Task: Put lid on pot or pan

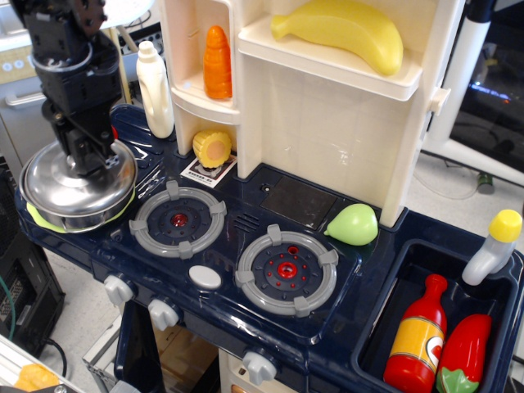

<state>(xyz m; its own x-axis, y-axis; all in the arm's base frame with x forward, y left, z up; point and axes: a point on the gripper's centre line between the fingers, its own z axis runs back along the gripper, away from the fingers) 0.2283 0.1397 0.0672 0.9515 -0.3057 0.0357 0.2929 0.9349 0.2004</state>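
We see the lid (78, 184) lying flat, knob upward, on the pot (80, 211) at nine o'clock of the stove; our gripper (88, 160) clasps its knob.

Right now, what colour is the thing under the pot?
Yellow-green mat, peeking beneath the pot; the only view shows it.
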